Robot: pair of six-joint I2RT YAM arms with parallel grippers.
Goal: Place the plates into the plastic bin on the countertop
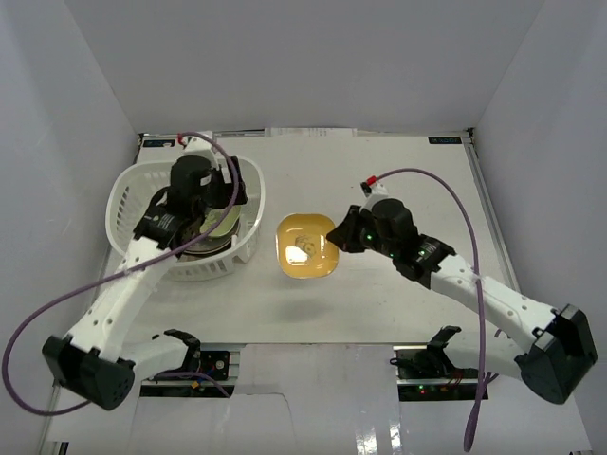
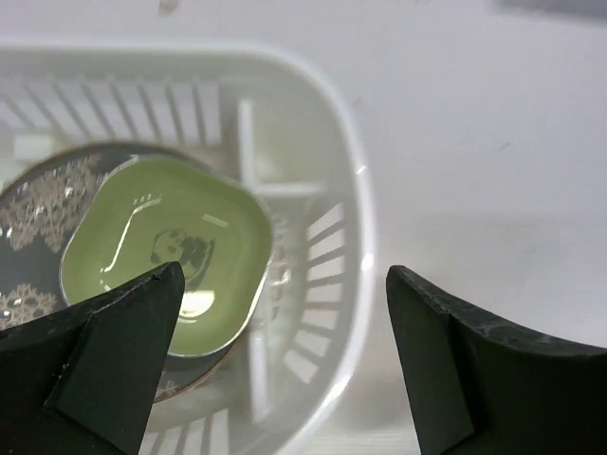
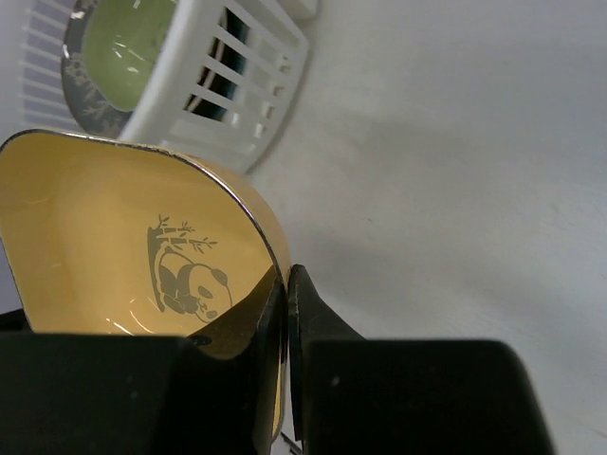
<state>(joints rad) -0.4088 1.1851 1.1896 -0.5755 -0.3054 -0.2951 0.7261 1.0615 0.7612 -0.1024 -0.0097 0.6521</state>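
Observation:
The white plastic bin (image 1: 126,192) stands at the left of the countertop (image 1: 398,313). Inside it a squarish green plate (image 2: 166,248) lies on the grey deer-patterned plate (image 2: 38,204); both also show in the right wrist view, the green plate (image 3: 128,43) at top left. My left gripper (image 2: 280,365) is open and empty above the bin's right rim (image 2: 365,237). My right gripper (image 1: 340,239) is shut on the rim of the squarish yellow panda plate (image 1: 305,247), held above the countertop just right of the bin. The yellow plate (image 3: 133,256) fills the right wrist view's left.
White walls enclose the countertop on the left, back and right. Purple cables loop from both arms. The arm bases and mounting brackets (image 1: 190,346) sit at the near edge.

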